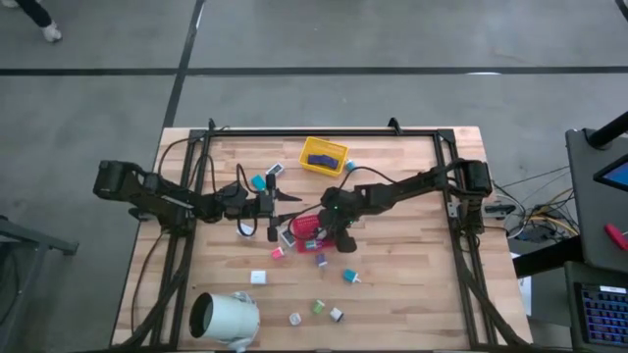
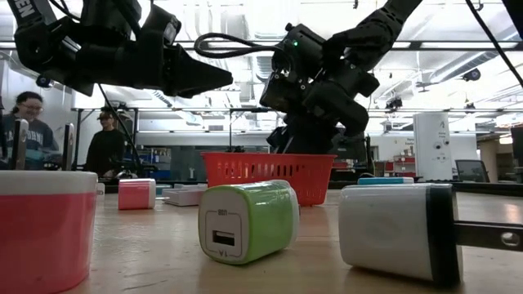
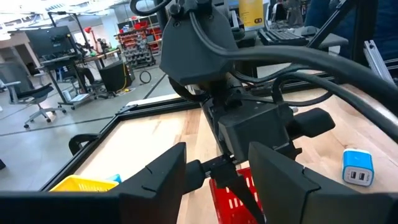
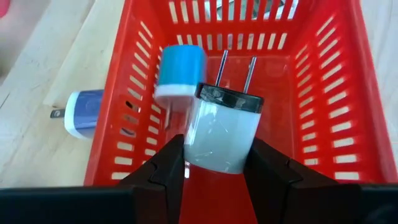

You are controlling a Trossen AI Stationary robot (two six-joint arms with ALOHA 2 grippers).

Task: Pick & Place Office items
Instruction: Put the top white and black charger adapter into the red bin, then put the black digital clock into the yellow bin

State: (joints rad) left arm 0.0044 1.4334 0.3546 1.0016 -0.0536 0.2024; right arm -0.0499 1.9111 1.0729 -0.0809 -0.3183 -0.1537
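Placing step: right pincer (image 4: 214, 165) grips a white plug block (image 4: 222, 134) between its fingers, prongs pointing away, hanging just above the inside of the red basket (image 4: 348, 93). A blue-and-white plug block (image 4: 179, 78) already lies in that basket; a purple one (image 4: 81, 113) sits on the counter (image 4: 37, 81) just outside the basket wall. Next move, as I judge it: spread the fingers and let the white block drop clear of the blue one, then lift out.

Left pincer (image 3: 214, 171) hangs near the right wrist, fingers part open, nothing visible between them; it looks to be waiting.

High view: right arm reaches over the red basket (image 1: 306, 230) mid-counter; yellow tray (image 1: 323, 155) farther back with something blue in it; loose blocks scattered toward the front edge; a white cylinder (image 1: 224, 319) lies at the front left. Held block can't be made out there. Only the right wrist view shows the grip. Low view adds a green plug block (image 2: 248, 220) and a pink block (image 2: 136, 194) lying on the counter, with the basket (image 2: 270, 175) behind them and two people in the room beyond. Left wrist view shows another blue block (image 3: 357, 168) on the counter.
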